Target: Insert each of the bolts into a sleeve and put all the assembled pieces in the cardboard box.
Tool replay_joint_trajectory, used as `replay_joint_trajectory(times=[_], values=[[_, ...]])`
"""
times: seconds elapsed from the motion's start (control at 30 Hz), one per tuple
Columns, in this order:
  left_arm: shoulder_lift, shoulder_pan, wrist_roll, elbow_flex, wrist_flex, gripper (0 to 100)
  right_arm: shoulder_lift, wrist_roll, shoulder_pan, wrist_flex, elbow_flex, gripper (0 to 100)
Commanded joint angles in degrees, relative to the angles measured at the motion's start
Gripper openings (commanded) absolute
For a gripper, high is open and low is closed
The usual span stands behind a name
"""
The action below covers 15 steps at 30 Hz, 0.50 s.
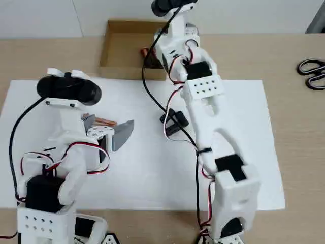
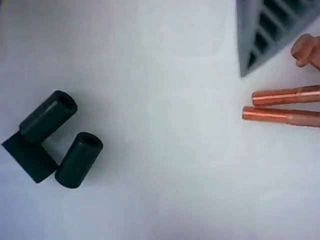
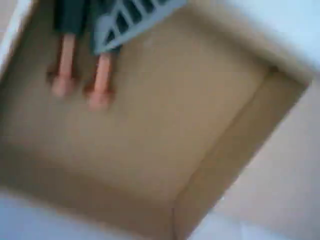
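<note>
right wrist view is showing two assembled pieces (image 3: 64,70) in the cardboard box (image 3: 150,130); right gripper (image 1: 147,55): cannot tell its hold; left gripper (image 1: 109,125) is gaping by loose bolts (image 2: 285,116) and sleeves (image 2: 80,159).

Copper bolts (image 2: 285,116), black sleeves (image 2: 79,159), brown box (image 1: 122,51)

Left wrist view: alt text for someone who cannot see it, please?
Three dark cylindrical sleeves lie clustered on a white sheet; two copper-coloured metal bolts lie side by side, apart from them. A grey ribbed pincer finger hangs nearby.

Scissors (image 1: 311,70) lie on the table (image 1: 294,152) beside a white sheet (image 1: 152,168).
</note>
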Motion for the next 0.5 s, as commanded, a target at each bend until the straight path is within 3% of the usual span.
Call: replay_joint_trajectory(times=[0.0,0.13,0.33,0.47], values=[[-0.62,-0.62,0.35,-0.4,-1.58,31,-6.99,0.35,0.92,11.82,-2.9,27.0],[-0.62,-0.62,0.35,-0.57,-1.58,31,-7.69,0.35,2.42,22.55,-2.64,27.0],[-0.62,-0.62,0.35,-0.57,-1.58,31,-7.78,0.7,3.91,47.69,-2.64,27.0],[-0.62,-0.62,0.35,-0.57,-1.58,31,-7.16,0.7,4.18,53.49,-2.55,27.0]])
